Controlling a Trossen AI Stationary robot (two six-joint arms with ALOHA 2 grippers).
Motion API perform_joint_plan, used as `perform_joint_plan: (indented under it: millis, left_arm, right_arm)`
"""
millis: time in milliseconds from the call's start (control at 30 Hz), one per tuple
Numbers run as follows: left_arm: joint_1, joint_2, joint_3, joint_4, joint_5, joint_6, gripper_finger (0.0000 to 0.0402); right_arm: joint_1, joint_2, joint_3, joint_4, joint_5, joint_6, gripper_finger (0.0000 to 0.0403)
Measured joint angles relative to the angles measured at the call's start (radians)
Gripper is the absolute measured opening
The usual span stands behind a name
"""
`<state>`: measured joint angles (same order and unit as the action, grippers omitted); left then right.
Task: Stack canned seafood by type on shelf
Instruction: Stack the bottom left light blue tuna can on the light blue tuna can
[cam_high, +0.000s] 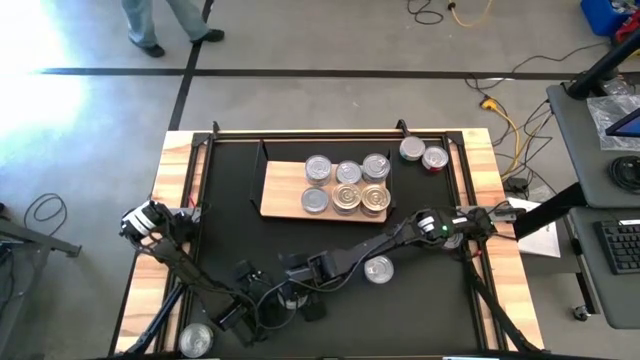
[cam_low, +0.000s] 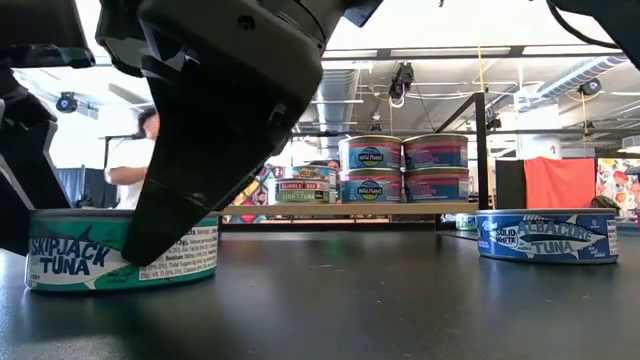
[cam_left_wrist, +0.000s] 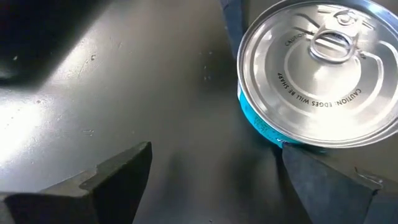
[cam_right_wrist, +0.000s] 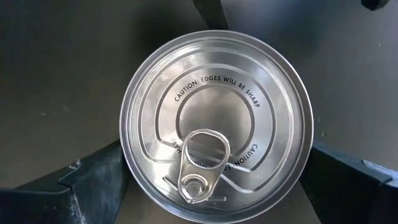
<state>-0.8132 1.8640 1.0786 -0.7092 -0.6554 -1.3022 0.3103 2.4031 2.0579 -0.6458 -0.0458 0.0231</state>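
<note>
While at least eight cans (cam_high: 346, 185) crowd the shelf (cam_high: 280, 190), five sit elsewhere

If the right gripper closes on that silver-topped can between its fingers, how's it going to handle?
The can looks rigid metal, so it probably won't give. Its smooth round wall may slip between the right gripper fingers unless centred. It sits flat on the black mat and is short and wide, so tipping seems unlikely.
</note>
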Motion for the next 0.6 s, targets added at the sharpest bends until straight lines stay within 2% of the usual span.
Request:
perform_joint_plan:
  millis: [167, 600]
  left_arm:
    - [0.003, 0.0, 0.0, 0.003, 0.0, 0.0, 0.035]
    - [0.051, 0.0, -0.002, 0.032, 0.003, 0.003, 0.035]
  right_arm:
    - [-0.008, 0.0, -0.001, -0.005, 0.012, 0.087, 0.04]
    - [-0.01, 0.001, -0.003, -0.017, 0.054, 0.128, 0.04]
